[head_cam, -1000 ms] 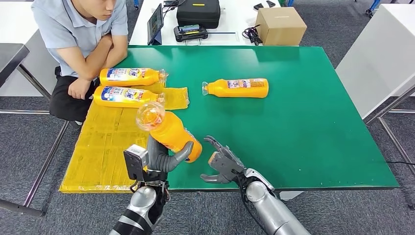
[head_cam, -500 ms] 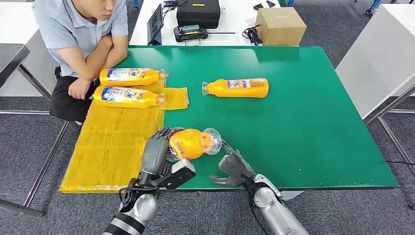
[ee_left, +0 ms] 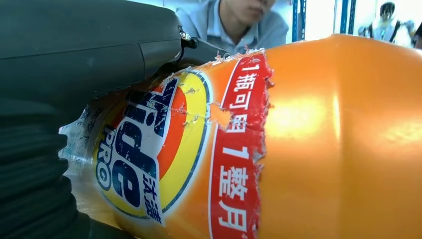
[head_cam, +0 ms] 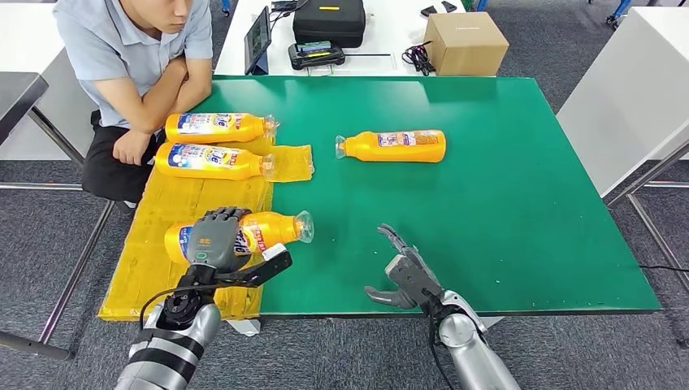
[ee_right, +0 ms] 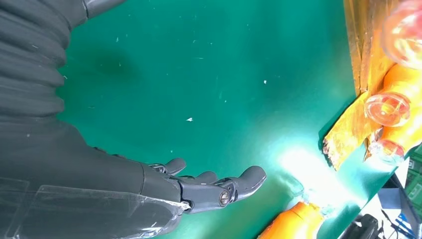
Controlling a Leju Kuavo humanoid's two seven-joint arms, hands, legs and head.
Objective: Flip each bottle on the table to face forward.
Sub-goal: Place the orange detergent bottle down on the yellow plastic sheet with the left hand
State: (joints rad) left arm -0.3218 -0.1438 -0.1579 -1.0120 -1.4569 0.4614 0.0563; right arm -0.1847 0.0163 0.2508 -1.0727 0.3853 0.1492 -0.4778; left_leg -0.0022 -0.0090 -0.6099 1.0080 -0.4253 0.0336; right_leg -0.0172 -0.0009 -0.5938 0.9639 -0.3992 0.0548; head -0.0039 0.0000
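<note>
Grey left hand point(head_cam: 213, 238) grips an orange bottle point(head_cam: 258, 231) held on its side above the yellow mat point(head_cam: 175, 244), clear cap toward the green table point(head_cam: 504, 203) side, Tide label showing in the left wrist view. Right hand point(head_cam: 406, 273) hovers beside the mat over bare green, fingers spread, holding nothing. Two more bottles point(head_cam: 213, 143) lie on the mat's far end, near a seated person point(head_cam: 134, 49). Fourth bottle point(head_cam: 393, 146) lies well off the mat on the table.
</note>
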